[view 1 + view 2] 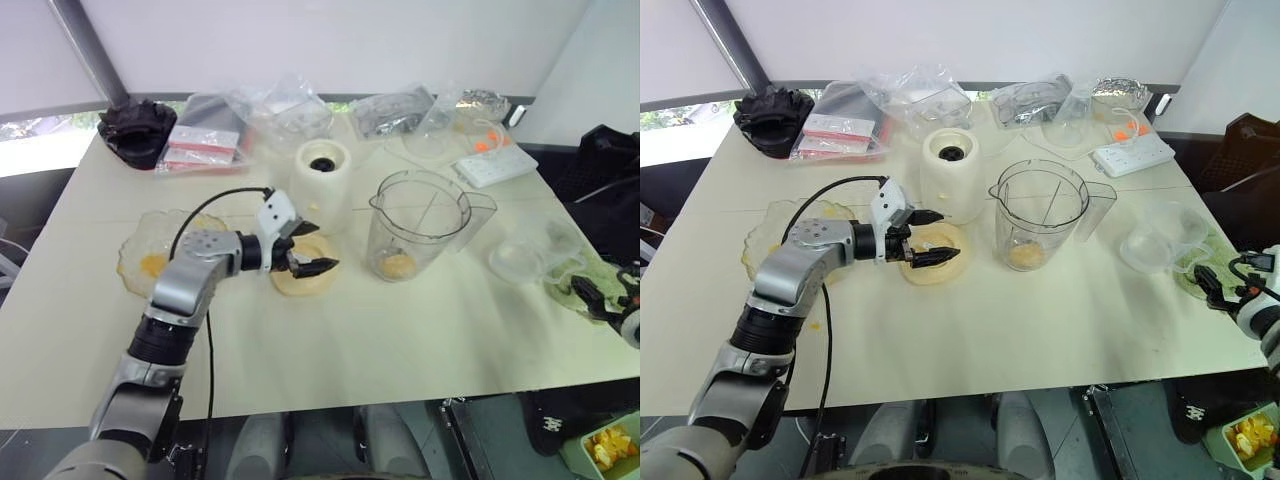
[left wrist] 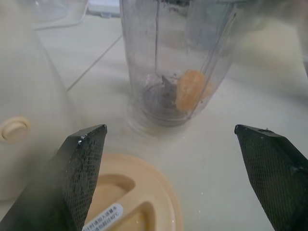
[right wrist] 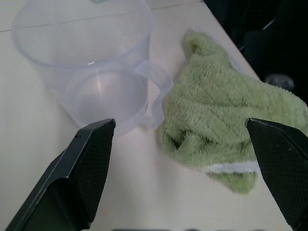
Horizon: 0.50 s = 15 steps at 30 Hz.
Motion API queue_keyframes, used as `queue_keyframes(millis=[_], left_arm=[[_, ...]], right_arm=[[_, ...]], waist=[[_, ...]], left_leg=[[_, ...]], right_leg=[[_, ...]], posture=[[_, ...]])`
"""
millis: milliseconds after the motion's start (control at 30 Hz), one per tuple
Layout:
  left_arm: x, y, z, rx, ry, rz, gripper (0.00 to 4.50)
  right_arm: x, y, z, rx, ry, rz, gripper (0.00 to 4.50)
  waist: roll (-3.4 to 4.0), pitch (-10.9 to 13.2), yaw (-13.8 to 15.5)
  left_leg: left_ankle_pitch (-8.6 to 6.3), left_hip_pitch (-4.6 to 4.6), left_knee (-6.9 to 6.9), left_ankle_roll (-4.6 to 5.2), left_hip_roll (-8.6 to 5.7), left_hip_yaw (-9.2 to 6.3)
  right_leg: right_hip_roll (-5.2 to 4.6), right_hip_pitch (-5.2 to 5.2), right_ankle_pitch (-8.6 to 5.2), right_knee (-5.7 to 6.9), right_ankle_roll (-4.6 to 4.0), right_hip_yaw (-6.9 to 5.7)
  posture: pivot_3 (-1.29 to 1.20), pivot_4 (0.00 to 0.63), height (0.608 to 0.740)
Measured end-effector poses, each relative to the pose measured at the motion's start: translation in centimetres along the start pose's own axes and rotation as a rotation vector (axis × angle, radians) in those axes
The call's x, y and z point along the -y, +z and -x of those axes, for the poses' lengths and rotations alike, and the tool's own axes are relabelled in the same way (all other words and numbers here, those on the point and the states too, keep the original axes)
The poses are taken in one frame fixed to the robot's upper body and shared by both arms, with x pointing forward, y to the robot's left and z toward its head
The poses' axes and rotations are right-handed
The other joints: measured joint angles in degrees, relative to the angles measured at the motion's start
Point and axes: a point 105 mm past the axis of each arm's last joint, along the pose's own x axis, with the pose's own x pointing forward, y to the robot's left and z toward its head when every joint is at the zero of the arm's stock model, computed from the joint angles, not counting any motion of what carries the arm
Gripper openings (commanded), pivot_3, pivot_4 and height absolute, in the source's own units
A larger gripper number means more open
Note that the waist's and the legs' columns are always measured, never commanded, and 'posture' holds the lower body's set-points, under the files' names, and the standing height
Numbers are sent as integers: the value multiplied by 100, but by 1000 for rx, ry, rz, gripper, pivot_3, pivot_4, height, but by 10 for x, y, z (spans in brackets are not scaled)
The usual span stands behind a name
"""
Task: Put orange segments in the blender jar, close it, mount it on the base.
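left pincer open over lid, left of jar | right pincer open, empty | segment in jar

Left arm rising from lower left of frame, bent at elbow, forearm reaching toward centre. Left gripper at mid-frame, fingers spread wide, nothing between them. Right gripper at right edge, mid-height, fingers likewise spread wide, empty.

Clear glossy plastic blender jar, fluffy green cloth, matt cream table.
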Motion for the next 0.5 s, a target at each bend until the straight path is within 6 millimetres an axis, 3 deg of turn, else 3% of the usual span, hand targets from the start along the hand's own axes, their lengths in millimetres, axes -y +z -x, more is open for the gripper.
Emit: queue_keyframes(millis=[500], left_arm=[[3,1,-6,-5,20,-20,4430]], right_arm=[[6,-4,-32,40,-70,-53,4500]], waist=[[4,-2,-111]], left_leg=[[0,2,-1,0,0,0]], right_leg=[[5,1,12,0,21,2]], posture=[[0,150,740]])
